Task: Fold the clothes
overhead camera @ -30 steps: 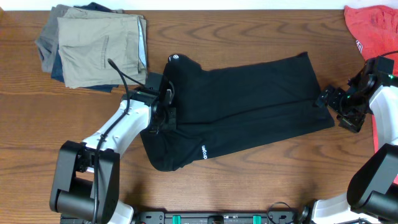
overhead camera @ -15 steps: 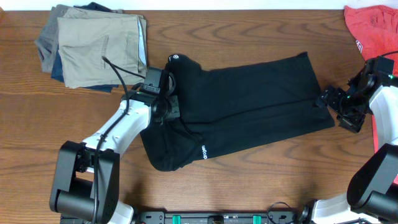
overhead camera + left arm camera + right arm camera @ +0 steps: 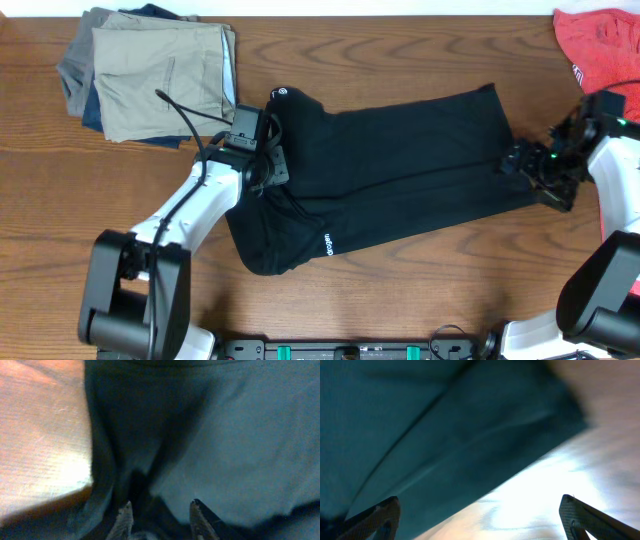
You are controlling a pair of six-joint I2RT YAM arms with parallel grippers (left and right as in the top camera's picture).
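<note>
The black garment (image 3: 400, 170) lies spread across the middle of the table, with its small white round logo (image 3: 281, 94) at the upper left corner and tiny white print (image 3: 327, 243) near the lower left. My left gripper (image 3: 272, 168) is at the garment's left edge. In the left wrist view its fingers (image 3: 162, 512) are partly open with black fabric (image 3: 240, 435) below them. My right gripper (image 3: 515, 160) is wide open at the garment's right edge. In the right wrist view its fingers (image 3: 480, 515) straddle the cloth edge (image 3: 420, 420) and bare wood.
A stack of folded tan, grey and blue trousers (image 3: 150, 70) lies at the back left, close to the left arm. A red-coral shirt (image 3: 595, 45) lies at the back right corner, behind the right arm. The wooden table (image 3: 420, 290) shows in front.
My left gripper has moved toward the back along the garment's left edge. My right gripper has moved slightly left, onto the garment's right edge.
</note>
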